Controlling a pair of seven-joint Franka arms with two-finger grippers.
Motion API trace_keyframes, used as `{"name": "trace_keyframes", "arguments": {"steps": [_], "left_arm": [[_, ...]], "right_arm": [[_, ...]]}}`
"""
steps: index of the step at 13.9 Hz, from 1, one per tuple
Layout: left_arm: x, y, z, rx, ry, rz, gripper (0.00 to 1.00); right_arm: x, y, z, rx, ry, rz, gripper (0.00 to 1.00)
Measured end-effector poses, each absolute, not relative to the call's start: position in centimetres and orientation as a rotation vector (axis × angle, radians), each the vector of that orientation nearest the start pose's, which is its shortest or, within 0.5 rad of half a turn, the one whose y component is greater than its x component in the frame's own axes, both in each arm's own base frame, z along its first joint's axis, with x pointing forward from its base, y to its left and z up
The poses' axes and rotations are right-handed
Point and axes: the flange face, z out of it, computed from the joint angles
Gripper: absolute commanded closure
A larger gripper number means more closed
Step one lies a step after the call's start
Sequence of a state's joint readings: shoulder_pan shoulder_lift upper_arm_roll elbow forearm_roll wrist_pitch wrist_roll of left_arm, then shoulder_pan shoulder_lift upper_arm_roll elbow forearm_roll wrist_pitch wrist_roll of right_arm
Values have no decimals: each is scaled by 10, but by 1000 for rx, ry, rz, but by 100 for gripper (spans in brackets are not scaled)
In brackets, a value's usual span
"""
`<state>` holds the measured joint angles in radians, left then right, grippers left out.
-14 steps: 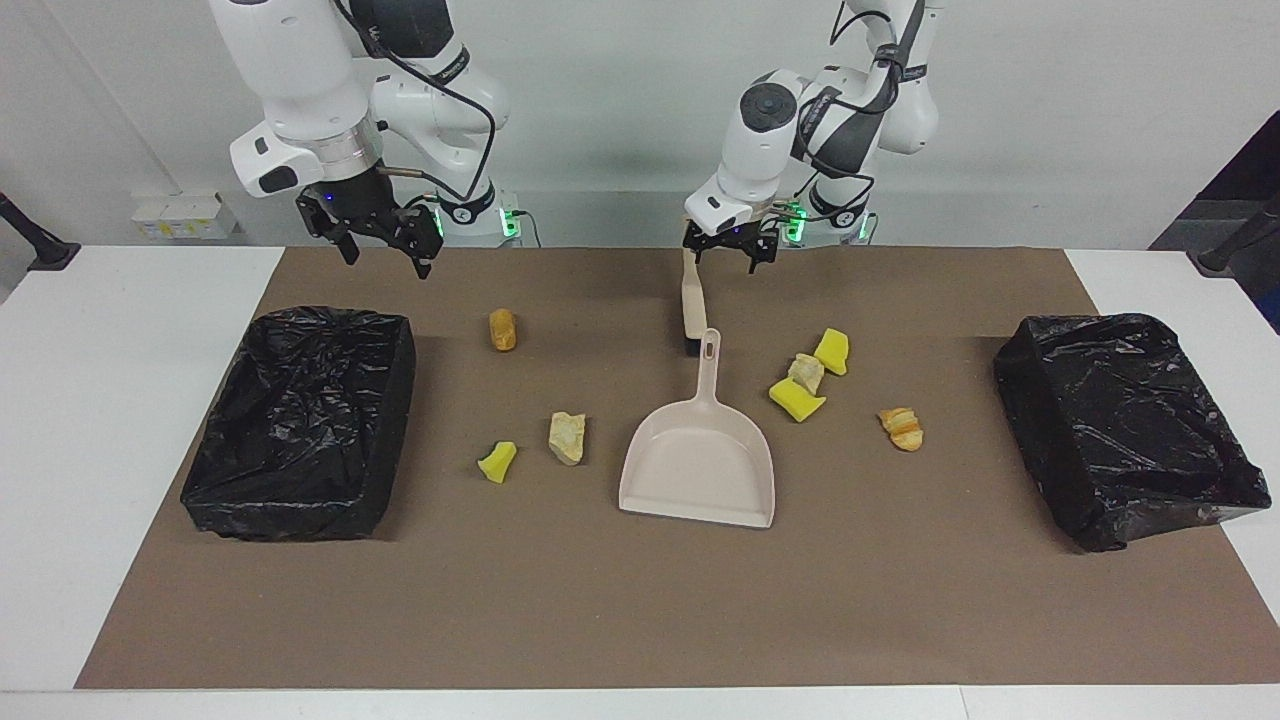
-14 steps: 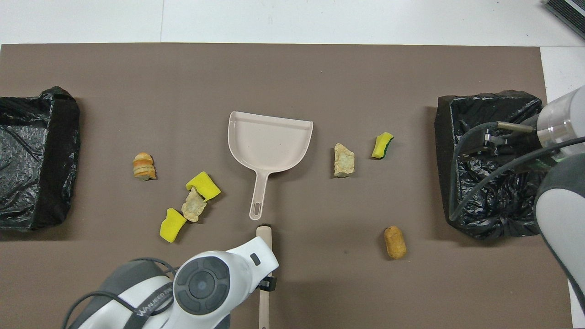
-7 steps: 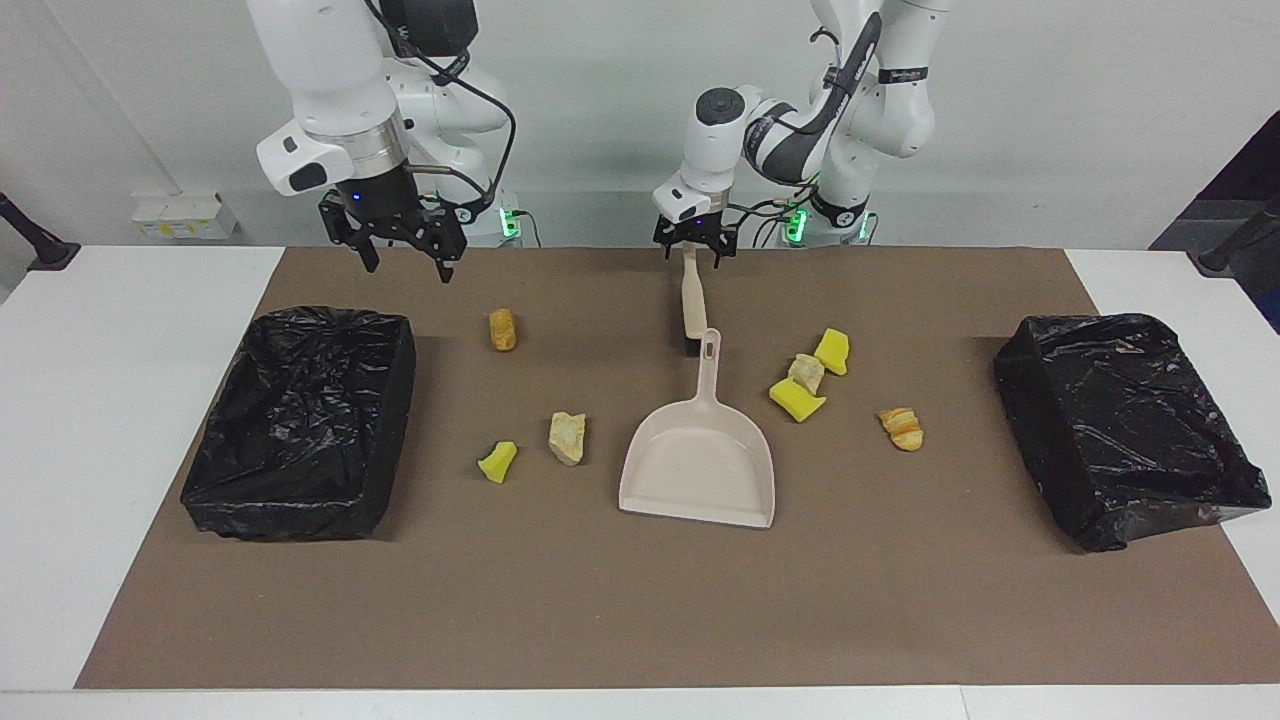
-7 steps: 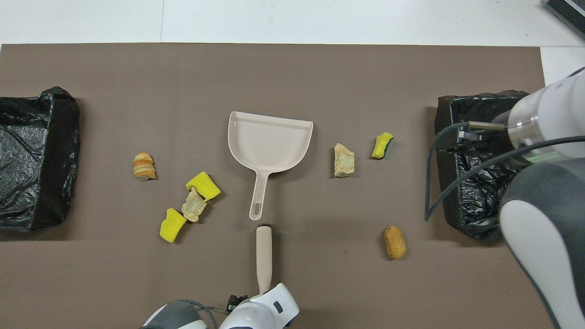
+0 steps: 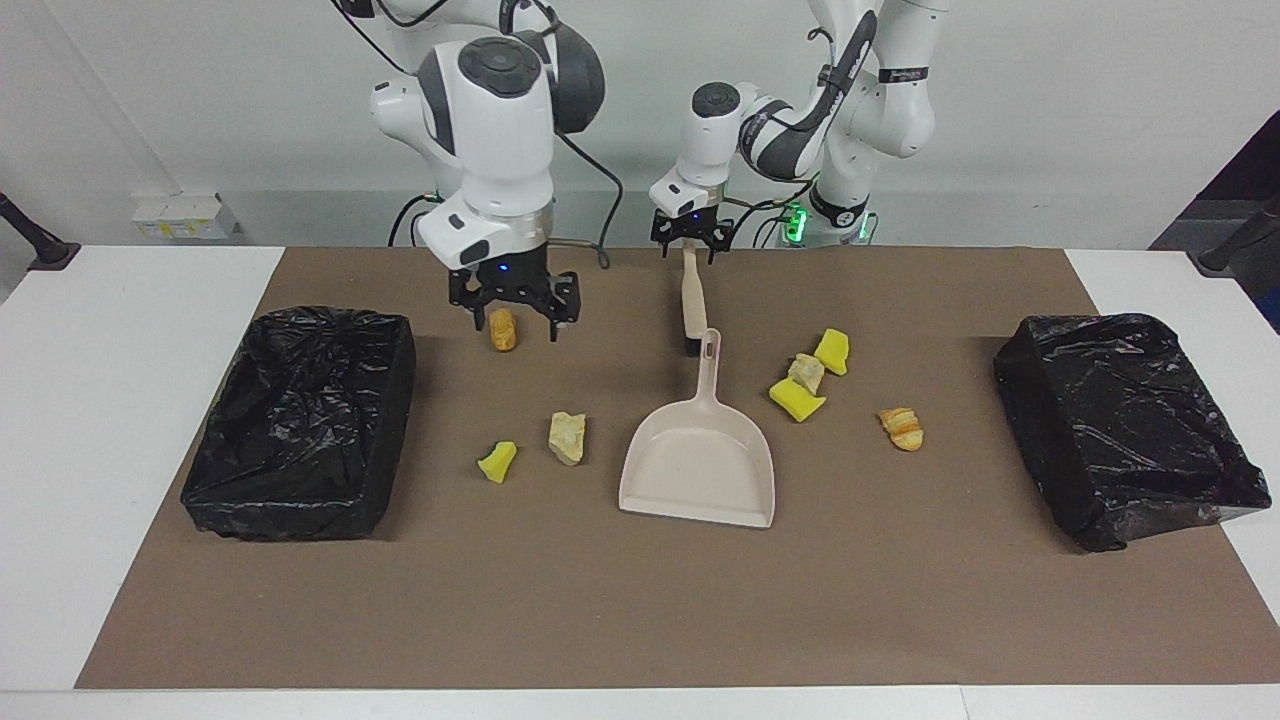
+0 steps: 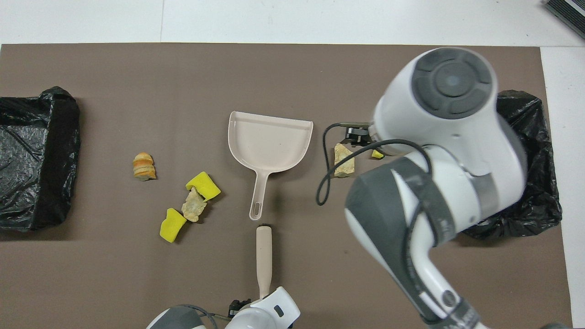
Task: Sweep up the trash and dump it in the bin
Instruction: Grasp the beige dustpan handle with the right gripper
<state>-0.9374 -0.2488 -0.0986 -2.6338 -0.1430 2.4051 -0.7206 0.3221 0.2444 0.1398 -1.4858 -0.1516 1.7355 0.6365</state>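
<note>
Setting: robotics laboratory test bench.
Arms: two white Franka arms (image 5: 490, 130) mounted at one table edge, cables exposed.
Surface: white table (image 5: 120, 400) covered by a brown mat (image 5: 640, 600).
Backdrop: plain grey wall (image 5: 1050, 100).
Staging: props spaced out, black-lined bins (image 5: 300, 430) at both ends.

Right gripper (image 5: 513, 322): open, hanging over pale tan scrap (image 5: 502, 330).
Left gripper (image 5: 690, 246): at top end of beige brush (image 5: 691, 298).
Dustpan (image 5: 700, 465): mid-mat, handle toward robots.
Bins: black-lined, one at each end of mat (image 5: 640, 610).
</note>
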Motion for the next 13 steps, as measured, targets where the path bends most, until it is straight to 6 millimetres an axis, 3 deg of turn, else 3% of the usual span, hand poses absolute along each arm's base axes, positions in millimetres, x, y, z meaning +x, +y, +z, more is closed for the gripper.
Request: {"name": "trace_keyframes", "arguments": {"steps": [3, 6, 10, 13], "left_arm": [[213, -357, 333, -3189, 324, 65, 27], [214, -357, 333, -3191, 319, 65, 31], [214, -357, 334, -3193, 317, 62, 41], [215, -356, 335, -3194, 314, 61, 46]], "right_arm": [[575, 329, 504, -3204, 236, -117, 0], [560, 389, 466, -3196, 273, -96, 0], [537, 445, 421, -3185, 240, -85, 0], [523, 462, 396, -3155, 228, -65, 0]]}}
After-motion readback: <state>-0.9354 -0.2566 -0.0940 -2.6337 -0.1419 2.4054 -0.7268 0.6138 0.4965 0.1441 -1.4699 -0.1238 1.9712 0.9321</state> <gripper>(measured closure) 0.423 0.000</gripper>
